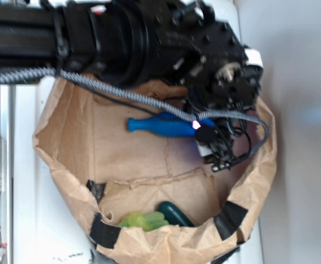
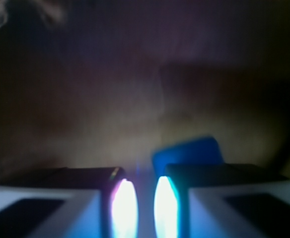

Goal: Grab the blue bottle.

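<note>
We see the blue bottle (image 1: 163, 125) lying on its side inside the brown paper bag (image 1: 72, 137), neck pointing left. The gripper (image 2: 140, 208) sits at its wide end, fingers narrow, not pinching it

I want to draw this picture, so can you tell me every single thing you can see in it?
blue bottle: one, bright blue, lying on its side in the bag, its wide end under the gripper
paper bag: one, brown, open, on a white surface
black tape: several patches, on the bag's rim
green object: one, dark green, low in the bag
leafy thing: one, light green, beside it
cable: one, grey braided, across the bag
gripper: one, black, jaws nearly closed
</note>
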